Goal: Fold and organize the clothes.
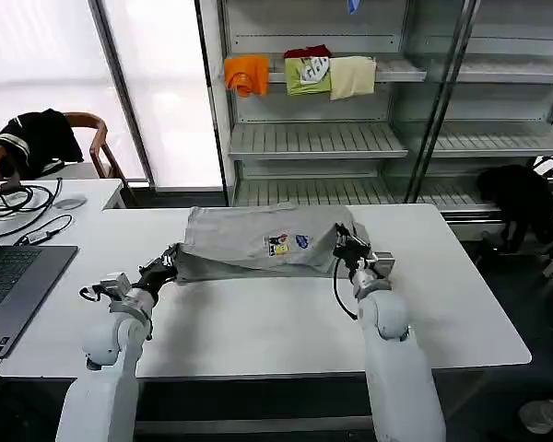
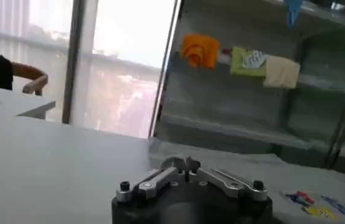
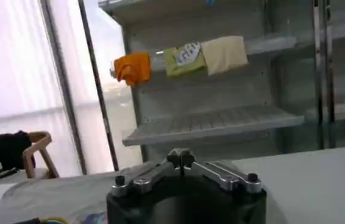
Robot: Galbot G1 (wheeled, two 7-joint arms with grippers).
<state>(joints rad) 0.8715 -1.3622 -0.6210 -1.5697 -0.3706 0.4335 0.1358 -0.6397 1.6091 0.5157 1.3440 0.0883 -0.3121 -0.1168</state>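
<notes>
My left gripper (image 1: 169, 261) and right gripper (image 1: 344, 241) are each pinched together on a side edge of the grey shirt (image 1: 258, 241), which lies across the far middle of the desk (image 1: 258, 322). If one pinch slips or I pull unevenly, the fold will skew. Bare desk lies in front; the laptop (image 1: 18, 281) sits well left.

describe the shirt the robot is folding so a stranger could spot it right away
Look at the white table in front of the metal shelves. The shirt lies across its far half, between the left hand and the right hand. It is light grey with a small multicoloured chest print, unlike the orange, green and cream clothes on the shelf.
</notes>
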